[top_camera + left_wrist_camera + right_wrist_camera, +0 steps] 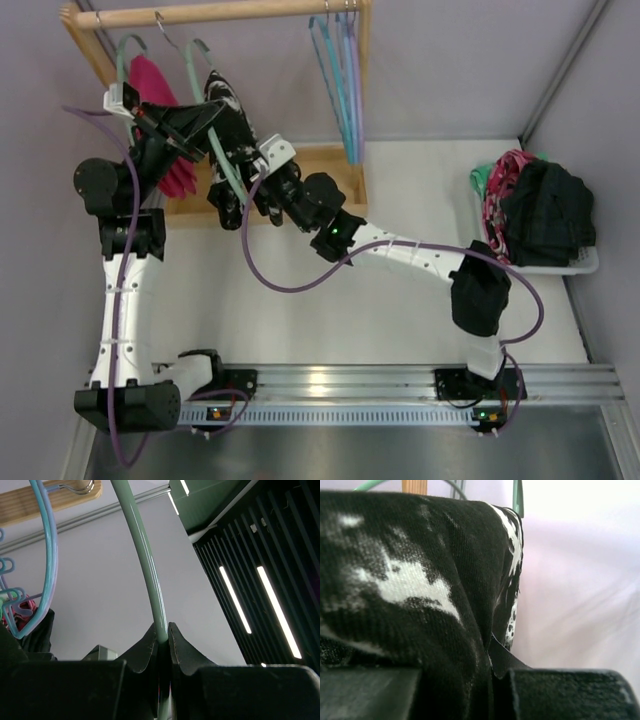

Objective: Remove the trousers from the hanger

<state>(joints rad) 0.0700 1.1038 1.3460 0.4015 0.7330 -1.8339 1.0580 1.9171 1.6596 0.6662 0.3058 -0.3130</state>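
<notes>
Clamping hanger (145, 565) steady at ten o'clock with left gripper (163, 632), pinching trousers (410, 580) tight in right gripper (489, 655) for pulling off.

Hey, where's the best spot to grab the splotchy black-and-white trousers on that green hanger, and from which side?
Probably the hanging fold of the trousers, below the bar, from the right, where the right gripper pinches it. The soft fabric drapes over the mint-green hanger and bunches easily, and the left gripper is clamped on the hanger's rod, so that side is taken.
</notes>
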